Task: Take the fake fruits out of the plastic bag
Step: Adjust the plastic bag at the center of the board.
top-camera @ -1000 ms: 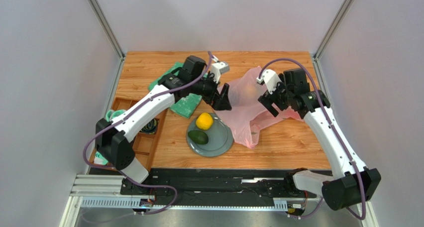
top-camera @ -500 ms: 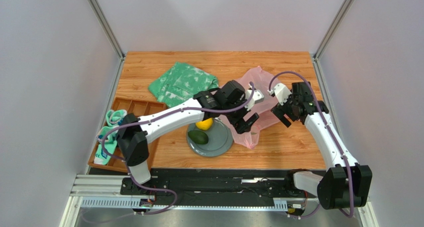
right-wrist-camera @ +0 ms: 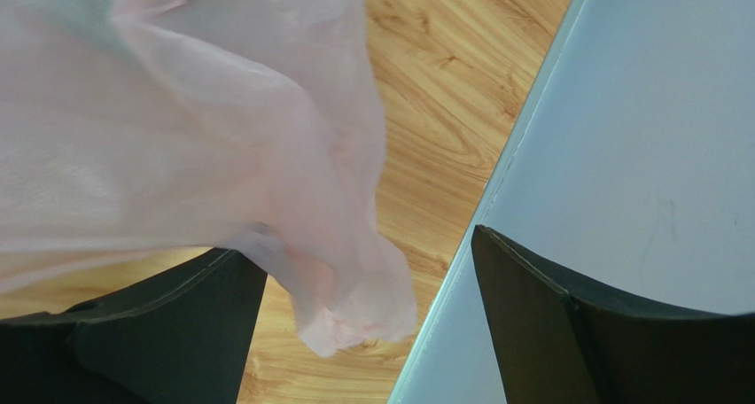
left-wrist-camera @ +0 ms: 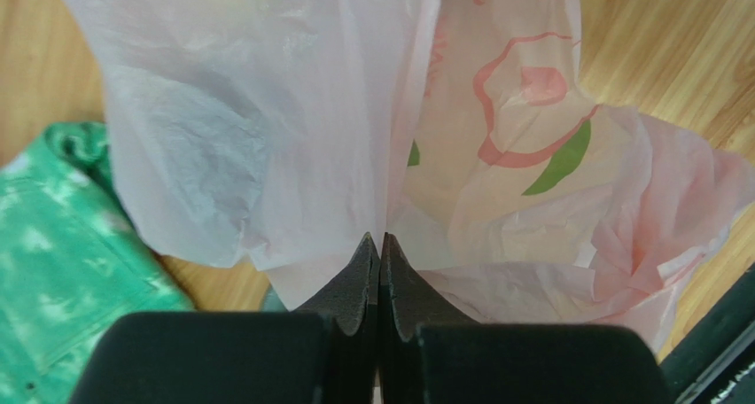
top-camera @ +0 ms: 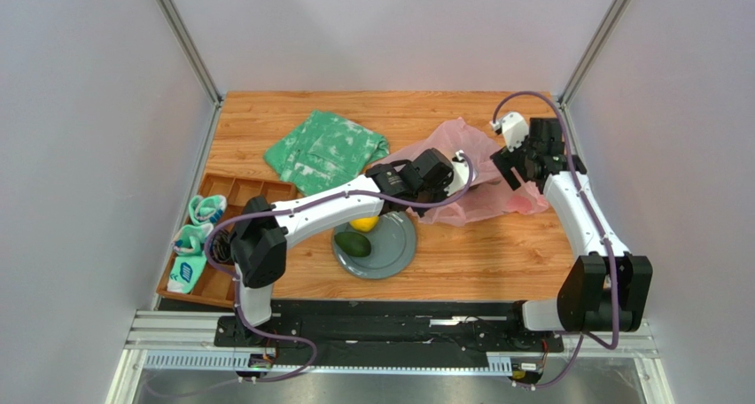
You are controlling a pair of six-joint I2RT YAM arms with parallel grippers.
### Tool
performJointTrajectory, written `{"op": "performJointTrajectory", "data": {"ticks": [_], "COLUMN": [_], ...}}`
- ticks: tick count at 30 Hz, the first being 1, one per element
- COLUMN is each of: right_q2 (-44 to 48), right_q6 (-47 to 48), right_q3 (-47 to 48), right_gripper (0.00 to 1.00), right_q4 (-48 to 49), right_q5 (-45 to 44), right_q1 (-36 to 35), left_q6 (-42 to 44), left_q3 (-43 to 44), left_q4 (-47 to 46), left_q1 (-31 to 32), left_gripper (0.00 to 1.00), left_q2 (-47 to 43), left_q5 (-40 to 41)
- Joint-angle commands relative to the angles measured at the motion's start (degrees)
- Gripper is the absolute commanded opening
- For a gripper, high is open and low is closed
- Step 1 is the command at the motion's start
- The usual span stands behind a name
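Note:
The pink plastic bag lies crumpled on the wooden table, right of centre. My left gripper reaches across to its near left edge. In the left wrist view that gripper is shut, with the bag's film gathered into a taut crease at the tips. My right gripper hovers open at the bag's far right; a loose bag corner hangs between its fingers. A dark green avocado and a yellow citrus sit on the grey plate. Any fruits inside the bag are hidden.
A flat green patterned bag lies at the back left. A wooden compartment tray with teal items sits at the left edge. The enclosure's right wall is close beside my right gripper.
My left arm moved down over the pink bag and shut on its film. The right arm moved back towards the right wall. The bag's near edge was drawn back.

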State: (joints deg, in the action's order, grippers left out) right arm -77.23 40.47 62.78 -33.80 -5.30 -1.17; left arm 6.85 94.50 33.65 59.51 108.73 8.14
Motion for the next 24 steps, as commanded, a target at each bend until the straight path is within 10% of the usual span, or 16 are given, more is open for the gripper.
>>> {"op": "performJointTrajectory", "data": {"ticks": [1,9,24], "right_q2": [-3.62,4.09,13.43], "right_q6": [-8.81,-15.51,-16.83], "right_q3": [7.08,10.17,4.97], "right_gripper": [0.89,0.88,0.79], "right_q4": [3.92,3.22,-6.63], "right_q5": [0.29,7.47,31.84], "right_q1": [5.56,7.15,4.42], "left_q6": [6.85,15.99,13.89], "left_q3": [2.43,10.53,-0.55], "left_q4": [-3.5,-5.0,-0.08], "left_q1": [-1.49,-2.73,-3.52], "left_gripper": [0.0,0.0,0.0], "left_q2": [-9.57,-15.03,-16.18], "left_q5": [5.03,2.15,-7.25]}}
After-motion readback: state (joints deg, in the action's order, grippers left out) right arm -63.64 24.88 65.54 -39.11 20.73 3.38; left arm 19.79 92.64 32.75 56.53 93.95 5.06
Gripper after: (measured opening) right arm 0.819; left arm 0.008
